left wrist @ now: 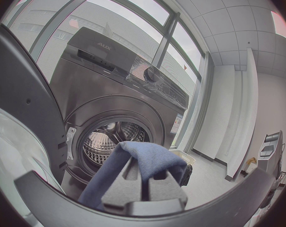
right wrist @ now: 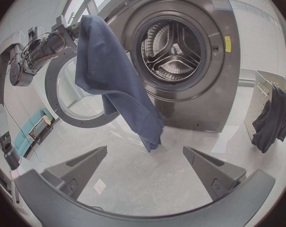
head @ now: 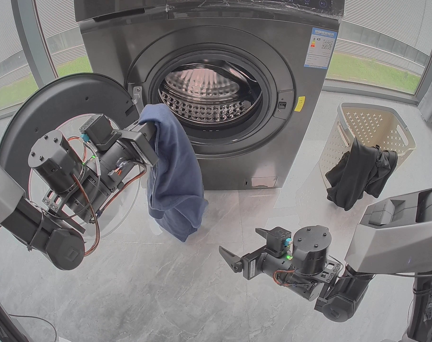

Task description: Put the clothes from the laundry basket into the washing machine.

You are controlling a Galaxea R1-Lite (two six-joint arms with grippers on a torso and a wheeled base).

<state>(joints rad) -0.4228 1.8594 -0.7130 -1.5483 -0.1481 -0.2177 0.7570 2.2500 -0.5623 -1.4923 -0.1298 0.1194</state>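
Observation:
A blue garment (head: 174,172) hangs from my left gripper (head: 149,136), which is shut on its top edge just left of the washing machine's open drum (head: 207,93). In the left wrist view the blue garment (left wrist: 149,156) drapes over my shut gripper (left wrist: 145,177), with the drum (left wrist: 113,141) beyond. My right gripper (head: 237,258) stands open and empty low over the floor, in front of the machine; its fingers (right wrist: 86,164) are spread wide. The blue garment (right wrist: 113,79) hangs beside the drum (right wrist: 171,52). A dark garment (head: 361,172) hangs over the rim of the laundry basket (head: 373,127).
The round machine door (head: 59,115) is swung open to the left, behind my left arm. The basket stands on the floor right of the washing machine (head: 292,134), with windows behind. Bare grey floor (head: 178,286) lies in front of the machine.

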